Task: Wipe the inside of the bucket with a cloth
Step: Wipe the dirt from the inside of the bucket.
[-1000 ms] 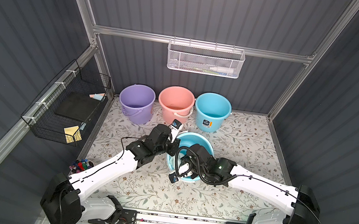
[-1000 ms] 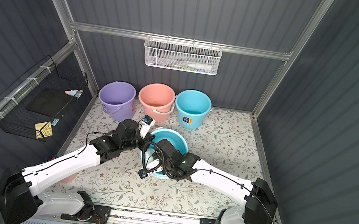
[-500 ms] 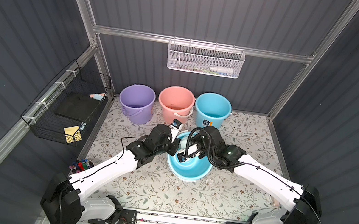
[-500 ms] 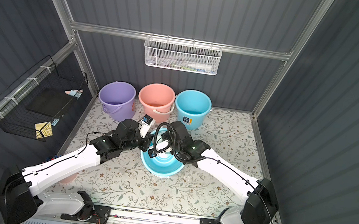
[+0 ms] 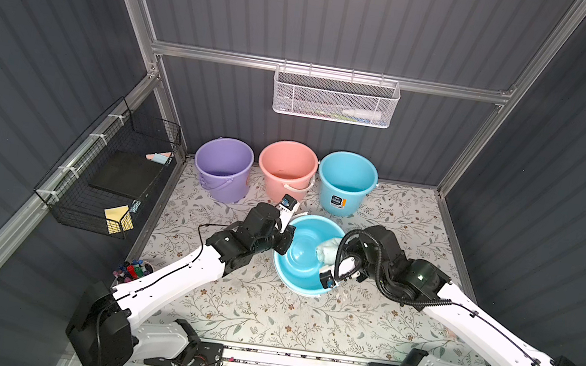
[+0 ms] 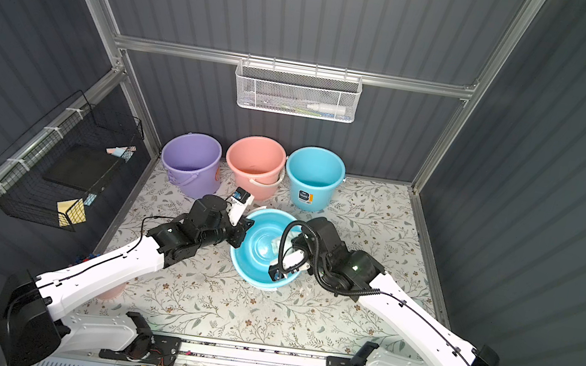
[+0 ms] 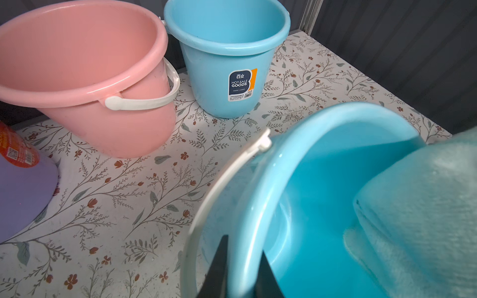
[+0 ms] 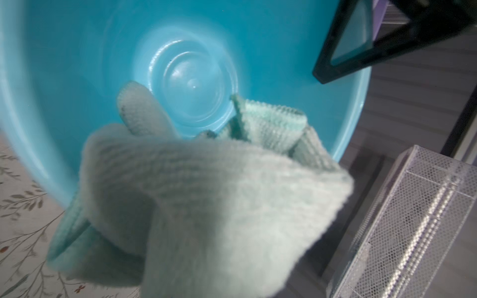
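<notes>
A light blue bucket (image 5: 299, 271) (image 6: 255, 265) stands tilted in the middle of the floral mat, its mouth facing up and towards me. My left gripper (image 5: 285, 236) (image 7: 244, 245) is shut on the bucket's left rim, next to the white handle (image 7: 232, 170). A pale green cloth (image 5: 328, 250) (image 8: 206, 193) is bunched against the bucket's right inner wall (image 8: 103, 51). My right gripper (image 5: 335, 257) is shut on the cloth, which hides its fingers in the right wrist view. The cloth (image 7: 426, 206) also fills one side of the left wrist view.
Purple (image 5: 223, 167), pink (image 5: 287, 169) and blue (image 5: 346, 182) buckets stand in a row at the back wall. A white mesh basket (image 5: 333, 97) hangs above them. A black wire basket (image 5: 107, 180) hangs on the left wall. A cup of markers (image 5: 132, 270) sits front left.
My right gripper has swept the cloth round inside the bucket, from the near side past the far left to the right wall. The left gripper has kept its hold.
</notes>
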Tool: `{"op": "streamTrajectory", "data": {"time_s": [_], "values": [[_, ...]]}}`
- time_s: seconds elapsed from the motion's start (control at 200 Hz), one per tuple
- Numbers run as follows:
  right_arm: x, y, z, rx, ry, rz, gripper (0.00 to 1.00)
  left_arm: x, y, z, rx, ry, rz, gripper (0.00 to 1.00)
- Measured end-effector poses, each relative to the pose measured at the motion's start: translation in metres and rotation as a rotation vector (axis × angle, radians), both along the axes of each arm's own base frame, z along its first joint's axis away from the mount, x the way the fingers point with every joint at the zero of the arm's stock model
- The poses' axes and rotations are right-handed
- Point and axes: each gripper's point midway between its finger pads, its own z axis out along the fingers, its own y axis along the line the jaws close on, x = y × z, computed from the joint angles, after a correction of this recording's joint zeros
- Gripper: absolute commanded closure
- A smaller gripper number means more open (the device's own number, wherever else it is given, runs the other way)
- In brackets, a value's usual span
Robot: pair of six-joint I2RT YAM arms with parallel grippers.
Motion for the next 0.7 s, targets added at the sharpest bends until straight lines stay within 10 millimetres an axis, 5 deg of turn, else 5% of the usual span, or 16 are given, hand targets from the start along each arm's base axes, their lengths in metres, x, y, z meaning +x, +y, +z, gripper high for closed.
{"op": "streamTrajectory", "data": {"time_s": [0.175, 0.41, 0.7], "values": [[-0.036, -0.006, -0.024, -0.024, 0.125, 0.058, 1.0, -0.001, 0.001, -0.002, 0.005, 0.006, 0.0, 1.0], [-0.077, 0.025, -0.035, 0.078, 0.332, 0.158, 1.0, -0.001, 0.001, -0.002, 0.006, 0.007, 0.0, 1.0], [-0.072, 0.089, -0.049, 0.178, 0.442, 0.188, 1.0, -0.001, 0.002, -0.003, 0.011, 0.007, 0.003, 1.0]]}}
